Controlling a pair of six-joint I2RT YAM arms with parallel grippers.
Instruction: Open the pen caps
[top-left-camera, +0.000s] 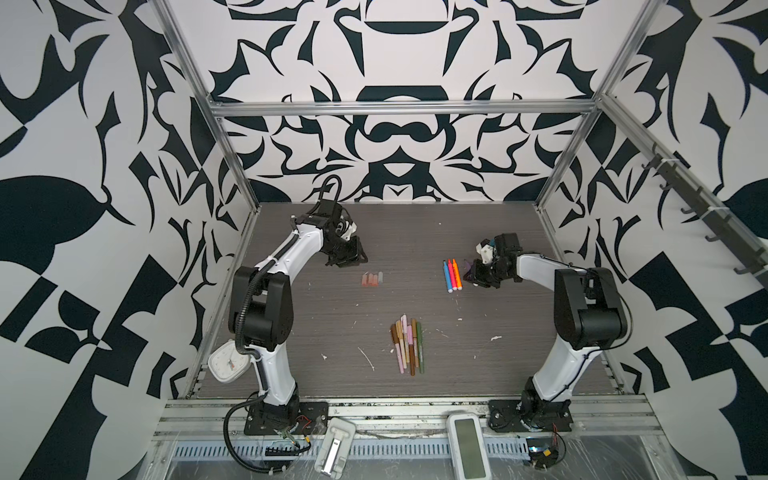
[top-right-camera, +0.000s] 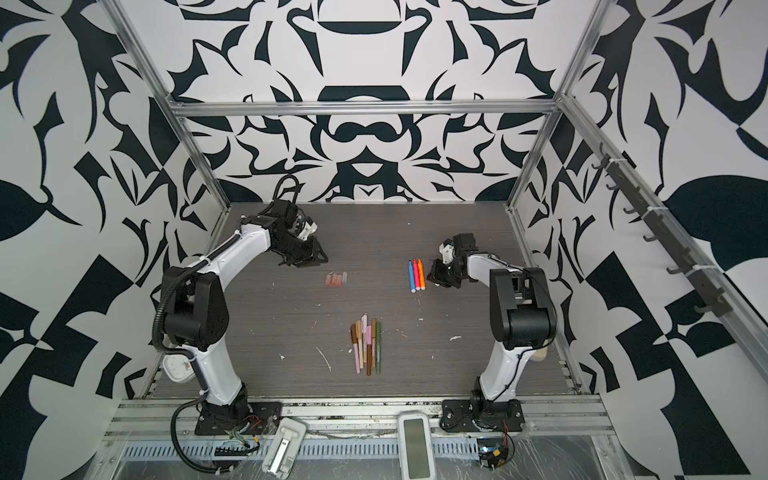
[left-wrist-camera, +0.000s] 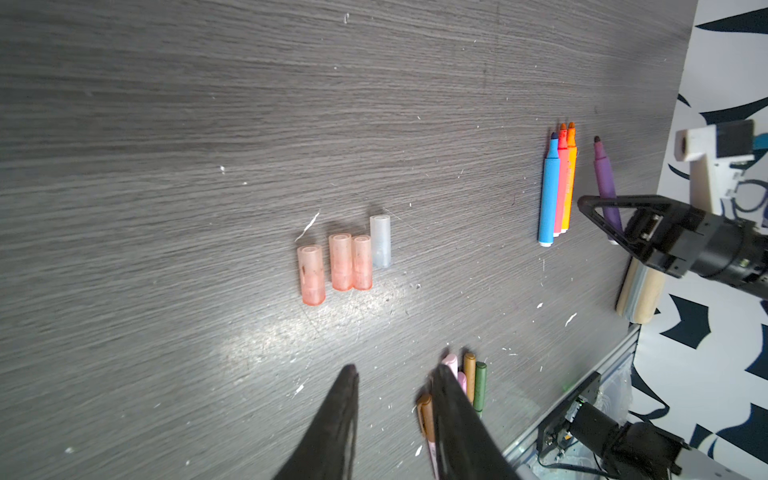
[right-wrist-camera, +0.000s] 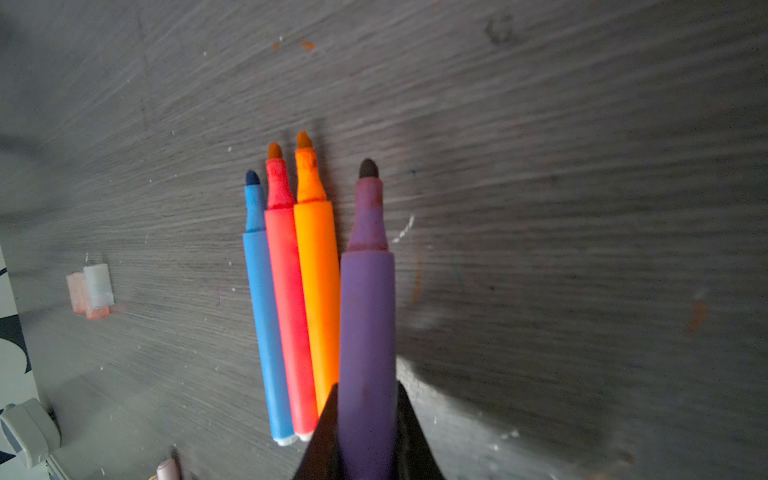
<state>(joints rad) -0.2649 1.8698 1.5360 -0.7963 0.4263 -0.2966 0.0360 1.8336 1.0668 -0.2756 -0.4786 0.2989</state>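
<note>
Open bench (top-left-camera: 415, 257) lay between the pen caps (top-left-camera: 372, 279) and the three bright pens (top-left-camera: 452, 275), whose right side the purple pen (right-wrist-camera: 365, 332) crowded; the slim pens (top-left-camera: 408, 345) blocked the front middle.

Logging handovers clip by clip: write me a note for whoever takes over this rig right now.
Right gripper: shut on the uncapped purple pen, beside the blue, red and orange pens, which lie uncapped side by side.
Left gripper: open, empty, above the table near the four loose caps.
Done: four bright pens uncapped.
Left: set the purple pen down; uncap the slim pens bundled near the front, seemingly all still capped.
</note>
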